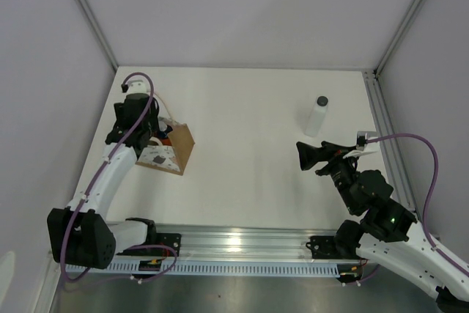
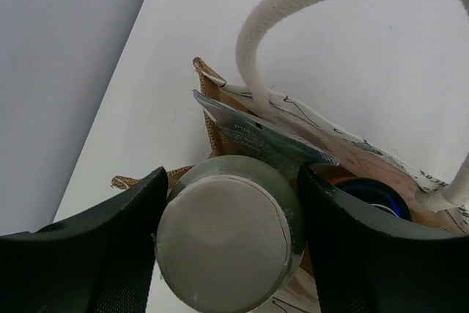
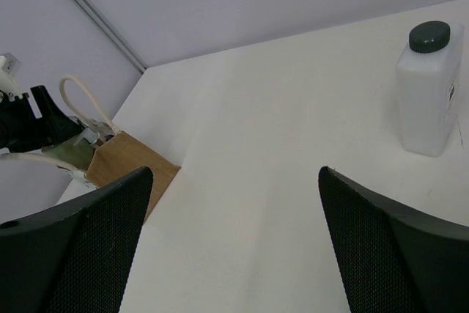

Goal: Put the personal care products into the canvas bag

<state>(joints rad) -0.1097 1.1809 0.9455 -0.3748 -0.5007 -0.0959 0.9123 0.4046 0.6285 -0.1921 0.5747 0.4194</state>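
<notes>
The canvas bag stands at the table's left; it also shows in the right wrist view. My left gripper hangs over its open top, shut on the cream bottle, which I see end-on between the fingers. Inside the bag are the grey-white flat tube and the blue cap of the orange bottle. The translucent white bottle with dark cap stands upright at the far right, also in the right wrist view. My right gripper is open and empty, just in front of that bottle.
A cream rope handle loops above the bag's mouth by my left fingers. Grey walls close the table on the left, back and right. A metal rail runs along the near edge.
</notes>
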